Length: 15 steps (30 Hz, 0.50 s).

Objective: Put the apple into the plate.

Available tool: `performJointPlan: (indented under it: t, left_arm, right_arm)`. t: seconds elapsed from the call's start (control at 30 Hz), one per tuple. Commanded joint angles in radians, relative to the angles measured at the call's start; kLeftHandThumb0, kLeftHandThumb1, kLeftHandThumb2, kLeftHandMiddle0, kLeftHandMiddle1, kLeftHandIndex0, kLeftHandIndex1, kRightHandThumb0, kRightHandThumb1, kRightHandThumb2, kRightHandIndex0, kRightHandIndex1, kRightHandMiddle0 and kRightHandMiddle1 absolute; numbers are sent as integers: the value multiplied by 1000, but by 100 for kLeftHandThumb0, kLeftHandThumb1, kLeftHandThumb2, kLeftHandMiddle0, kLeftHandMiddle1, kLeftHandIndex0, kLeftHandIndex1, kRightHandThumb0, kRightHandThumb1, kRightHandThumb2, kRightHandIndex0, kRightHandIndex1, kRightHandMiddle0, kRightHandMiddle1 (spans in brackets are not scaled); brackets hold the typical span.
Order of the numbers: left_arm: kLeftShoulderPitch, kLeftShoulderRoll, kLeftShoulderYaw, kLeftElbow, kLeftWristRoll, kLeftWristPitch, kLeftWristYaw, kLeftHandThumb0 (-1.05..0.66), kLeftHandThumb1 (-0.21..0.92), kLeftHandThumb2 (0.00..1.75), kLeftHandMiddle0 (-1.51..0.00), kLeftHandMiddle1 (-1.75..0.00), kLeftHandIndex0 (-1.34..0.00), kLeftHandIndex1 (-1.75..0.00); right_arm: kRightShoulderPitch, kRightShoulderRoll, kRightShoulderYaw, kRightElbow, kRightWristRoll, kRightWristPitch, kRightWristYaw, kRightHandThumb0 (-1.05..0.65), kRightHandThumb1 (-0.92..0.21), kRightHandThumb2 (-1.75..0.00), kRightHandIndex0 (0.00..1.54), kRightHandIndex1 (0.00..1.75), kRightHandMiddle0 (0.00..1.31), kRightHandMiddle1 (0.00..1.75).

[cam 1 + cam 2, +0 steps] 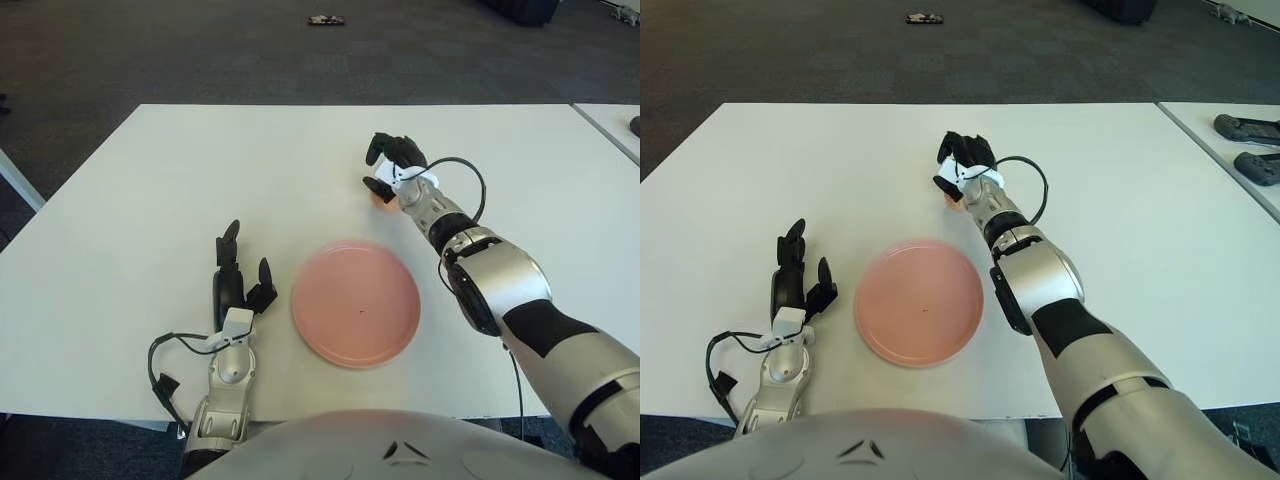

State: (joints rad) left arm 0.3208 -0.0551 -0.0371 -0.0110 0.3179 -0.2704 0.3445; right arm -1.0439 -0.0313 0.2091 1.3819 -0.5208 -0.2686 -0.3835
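Right hand (392,168) is out at one o'clock from the plate (356,302), fingers curled loosely over the apple (381,197) on the counter (150,190), not yet clamped, I judge. Next: close, lift, carry back toward seven o'clock. The apple is mostly hidden; no axis readable. Left hand (236,285) sits at nine o'clock, fingers spread.

txt: none legible | labels/brands/nos./signs: none seen on table (200,170), plate (356,302), either hand or arm shells | small dark items on floor beyond table & on neighbouring table at right: too small to make out any marking
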Motion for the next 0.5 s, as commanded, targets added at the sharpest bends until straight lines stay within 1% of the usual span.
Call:
performJointPlan:
  t: [0.0,0.2,0.27,0.47]
  left_arm:
    - [-16,11,6,-3,-1,14,-7,-83,92,91,-23,-10,0,-59]
    - [-24,15,7,0,0,20,-9,-83,92,93,-24,-11,0,-60]
    - [-26,17,7,1,0,22,-9,-84,92,94,-24,-11,0,-60]
    - [-36,23,8,10,-2,27,-11,-84,92,94,-24,-11,0,-61]
  right_arm:
    - [-48,-22,-18,-24,24,-41,-17,0,1,-163,91,158,64,175]
    - [-74,-35,-30,-40,43,-92,-28,0,0,-161,92,153,64,175]
    - [-79,-38,-31,-42,47,-101,-28,0,-1,-160,91,153,63,175]
    - [-88,-56,-40,-68,69,-172,-12,0,-2,-159,90,155,61,175]
